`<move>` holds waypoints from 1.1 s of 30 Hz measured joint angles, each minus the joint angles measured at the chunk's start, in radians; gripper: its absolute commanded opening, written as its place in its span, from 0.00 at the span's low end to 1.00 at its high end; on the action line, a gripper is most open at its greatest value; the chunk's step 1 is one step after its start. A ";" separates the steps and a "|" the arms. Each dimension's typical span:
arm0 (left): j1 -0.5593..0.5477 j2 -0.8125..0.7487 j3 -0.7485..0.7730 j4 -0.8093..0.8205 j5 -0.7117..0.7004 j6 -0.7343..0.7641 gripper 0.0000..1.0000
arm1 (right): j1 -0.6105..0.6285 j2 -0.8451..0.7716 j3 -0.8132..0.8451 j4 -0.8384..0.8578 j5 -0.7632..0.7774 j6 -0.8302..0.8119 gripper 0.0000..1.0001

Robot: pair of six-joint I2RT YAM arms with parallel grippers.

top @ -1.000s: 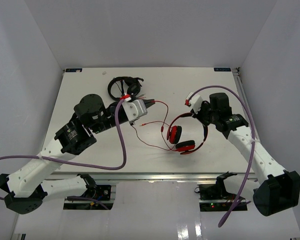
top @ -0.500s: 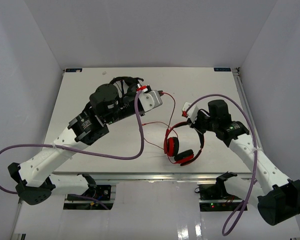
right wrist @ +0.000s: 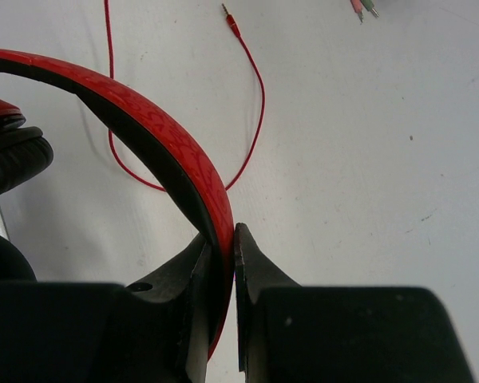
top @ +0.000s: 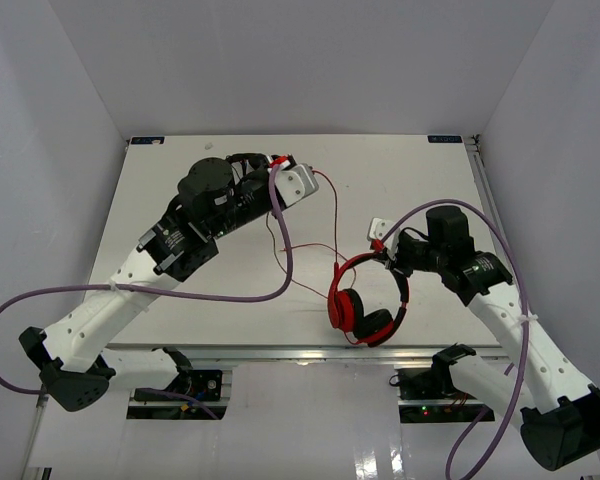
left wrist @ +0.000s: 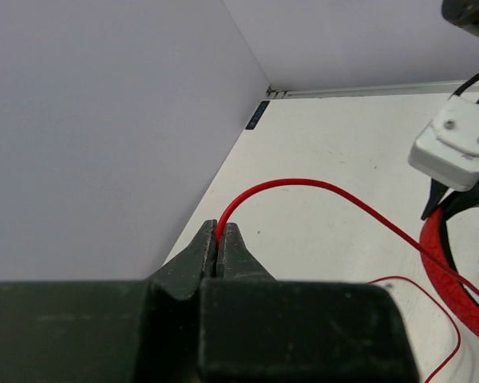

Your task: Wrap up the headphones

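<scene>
Checking in from the remote station: two sets of cans on the white table (top: 160, 200), and I'm only working one of them, the red over-ear headphones with black cushions (top: 346, 310), which sit right of centre near the front edge, both ear cups toward me. My right gripper (top: 385, 254) is clamped on the red headband, and the wrist cam shows the two fingers (right wrist: 251, 267) squeezing the band (right wrist: 152, 120) between them. Can't tell from above whether the cups are resting on the table or hanging just off it. My left gripper (top: 306, 180) is up toward the back left, jaws pinched together on the one thin red cable (top: 336, 218); on its wrist cam the cable (left wrist: 303, 184) arcs out from the fingertips and runs down to the headband. The gold jack plug (right wrist: 233, 19) lies loose on the table. The second set, all-black headphones (top: 242, 160), is at the back, partly hidden behind my left arm
</scene>
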 measured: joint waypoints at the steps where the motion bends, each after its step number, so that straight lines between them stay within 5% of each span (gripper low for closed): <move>1: 0.014 0.000 0.000 0.002 0.005 -0.003 0.00 | 0.000 -0.002 0.000 -0.005 -0.010 -0.006 0.08; 8: 0.107 0.000 -0.040 0.037 0.062 -0.031 0.00 | 0.002 -0.020 0.000 -0.050 -0.073 -0.037 0.08; 21: 0.264 -0.042 -0.411 0.149 0.159 -0.124 0.00 | -0.009 -0.040 0.111 -0.161 -0.285 -0.017 0.08; 33: 0.269 -0.167 -0.712 0.451 0.258 -0.346 0.00 | -0.148 0.048 0.339 -0.087 -0.479 0.287 0.08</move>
